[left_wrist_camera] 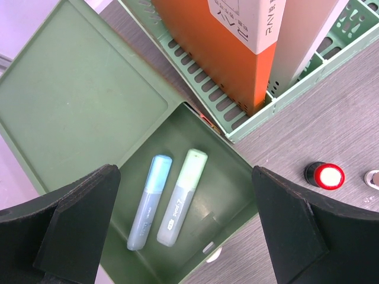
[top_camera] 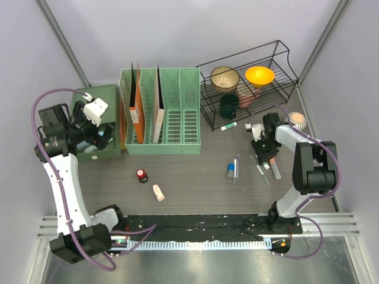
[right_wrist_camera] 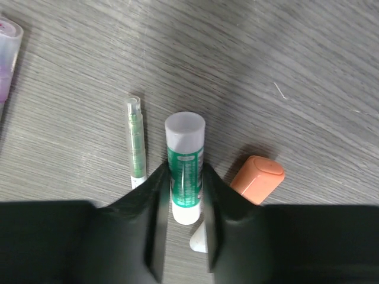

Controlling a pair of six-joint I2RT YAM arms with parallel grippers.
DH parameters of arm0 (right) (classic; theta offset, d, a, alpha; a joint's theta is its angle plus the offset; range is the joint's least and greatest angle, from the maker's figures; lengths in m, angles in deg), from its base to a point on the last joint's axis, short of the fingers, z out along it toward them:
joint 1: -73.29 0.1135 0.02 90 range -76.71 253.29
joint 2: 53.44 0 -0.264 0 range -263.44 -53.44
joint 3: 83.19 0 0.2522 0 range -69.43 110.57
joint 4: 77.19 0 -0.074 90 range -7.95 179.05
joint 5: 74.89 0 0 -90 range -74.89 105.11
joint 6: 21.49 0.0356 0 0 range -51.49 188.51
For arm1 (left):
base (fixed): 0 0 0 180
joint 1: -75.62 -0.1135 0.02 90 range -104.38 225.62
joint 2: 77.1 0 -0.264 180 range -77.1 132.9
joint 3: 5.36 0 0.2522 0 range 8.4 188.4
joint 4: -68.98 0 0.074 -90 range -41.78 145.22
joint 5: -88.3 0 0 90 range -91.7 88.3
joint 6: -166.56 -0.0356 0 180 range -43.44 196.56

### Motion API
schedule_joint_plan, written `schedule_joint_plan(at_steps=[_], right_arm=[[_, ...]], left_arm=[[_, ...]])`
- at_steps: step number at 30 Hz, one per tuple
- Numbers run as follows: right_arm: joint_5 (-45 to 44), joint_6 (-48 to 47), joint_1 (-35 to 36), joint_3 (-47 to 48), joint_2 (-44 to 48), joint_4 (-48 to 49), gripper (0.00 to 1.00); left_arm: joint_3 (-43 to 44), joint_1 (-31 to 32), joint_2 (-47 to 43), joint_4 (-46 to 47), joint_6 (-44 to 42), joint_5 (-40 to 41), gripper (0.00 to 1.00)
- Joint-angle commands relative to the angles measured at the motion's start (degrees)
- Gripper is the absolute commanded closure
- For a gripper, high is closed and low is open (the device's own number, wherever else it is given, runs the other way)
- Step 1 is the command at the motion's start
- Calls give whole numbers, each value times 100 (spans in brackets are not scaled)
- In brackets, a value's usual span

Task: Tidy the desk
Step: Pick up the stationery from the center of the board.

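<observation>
The desk [top_camera: 195,183] is a dark wood-grain top with small items scattered on it. My right gripper [right_wrist_camera: 185,177] is low over the desk [right_wrist_camera: 284,71] at the right [top_camera: 265,155], its fingers pressed on both sides of a green glue stick [right_wrist_camera: 185,154] with a white cap that lies flat. A thin green pen [right_wrist_camera: 137,145] lies just left of it, an orange-capped marker [right_wrist_camera: 257,177] just right. My left gripper [left_wrist_camera: 185,177] hangs open over a green box [left_wrist_camera: 77,100], where a blue highlighter [left_wrist_camera: 149,201] and a green highlighter [left_wrist_camera: 182,195] lie.
A green file rack [top_camera: 177,112] with folders stands at the back, a black wire rack [top_camera: 278,65] with bowls to its right. A red-capped bottle [top_camera: 141,175], a pink piece [top_camera: 158,193], a blue-grey item [top_camera: 231,170] and a green marker [top_camera: 228,126] lie loose.
</observation>
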Motion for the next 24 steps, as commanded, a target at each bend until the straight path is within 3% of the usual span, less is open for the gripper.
schedule_joint_plan(at_steps=[1,9,17,20,24], right_arm=[[73,-38,4,72,-74,182,75],[583,-12,127,976,357,-678,96],[1346,146,679,2479,594,-1558,99],[1637,278,1144,2936,673,-1734,99],[2016,533,1873,3367,831,-1612,99]], left_arm=[[-14,-25,-70,133,-58,-128,0],[196,-25,-61,-17,65,-524,0],[609,-34,44,-166,731,-1076,0],[567,-17,0,-114,1136,-1884,0],[198,88,-210,744,2459,-3061,0]])
